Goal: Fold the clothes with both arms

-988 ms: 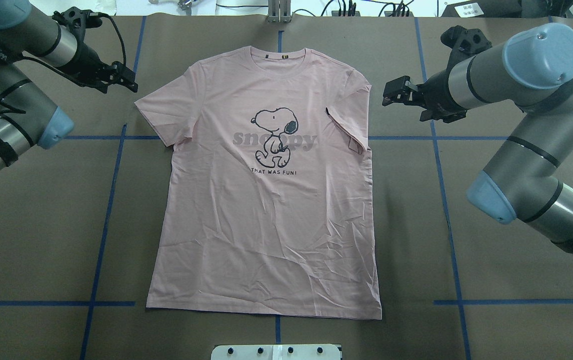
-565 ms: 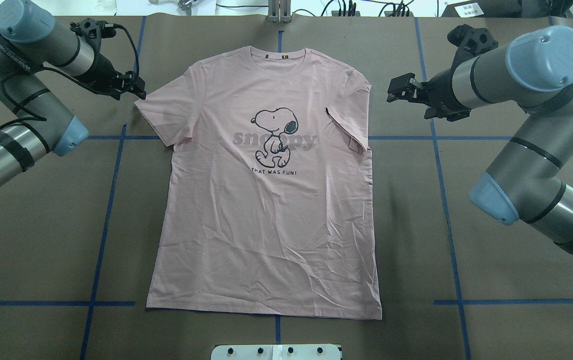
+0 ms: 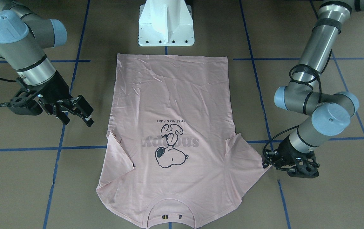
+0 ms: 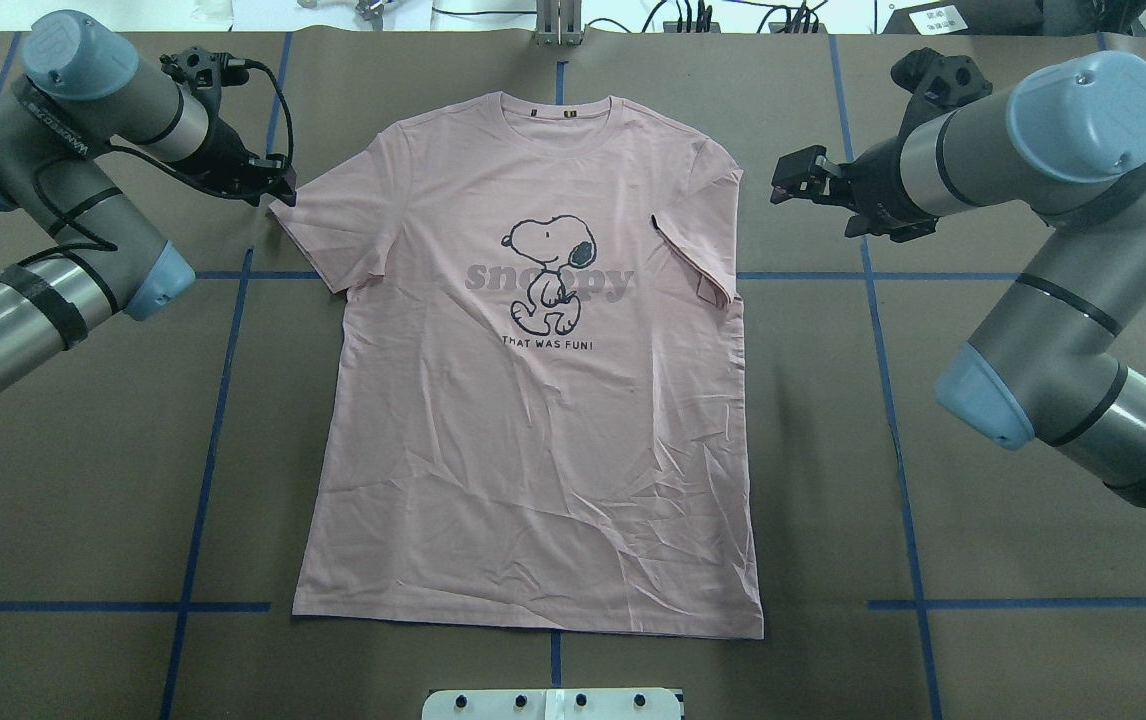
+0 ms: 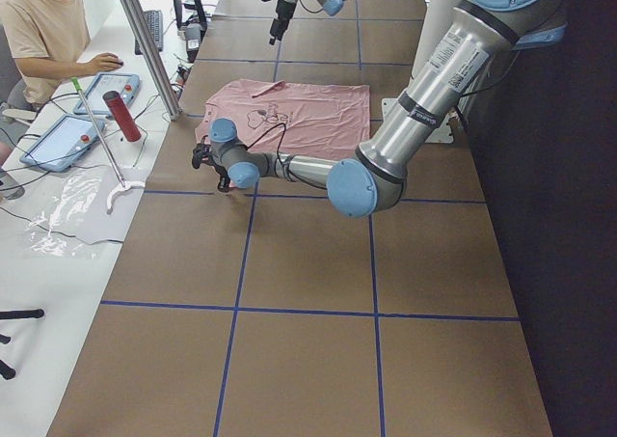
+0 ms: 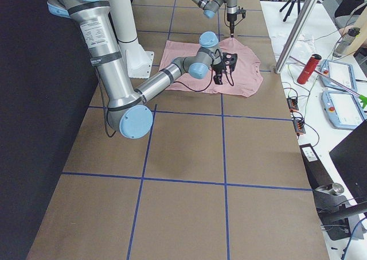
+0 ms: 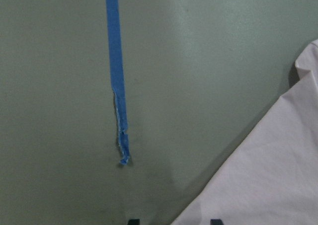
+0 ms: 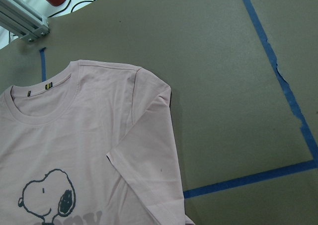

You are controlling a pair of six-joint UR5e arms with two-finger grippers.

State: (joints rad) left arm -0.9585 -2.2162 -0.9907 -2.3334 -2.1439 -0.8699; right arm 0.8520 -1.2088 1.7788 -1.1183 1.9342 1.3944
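Observation:
The pale pink T-shirt (image 4: 533,430) lies flat and face up on the brown table, collar at the far side. Its left sleeve (image 4: 318,225) is spread out. Its right sleeve (image 4: 698,250) is folded in over the body. My left gripper (image 4: 276,188) is down at the tip of the left sleeve, half open and closing. In the left wrist view the sleeve (image 7: 268,175) edge runs in between the two fingertips at the bottom edge. My right gripper (image 4: 783,180) hangs open beside the right shoulder, apart from the cloth, also seen in the front-facing view (image 3: 77,118).
Blue tape lines (image 4: 218,400) grid the table. The white pedestal base (image 3: 166,24) stands just past the shirt's hem. A person (image 5: 39,32) sits at a side desk with a red bottle (image 5: 120,114) and tablets. An aluminium post (image 4: 558,20) stands beyond the collar.
My left gripper has moved down to the tip of the left sleeve. My right gripper has not moved and stays open.

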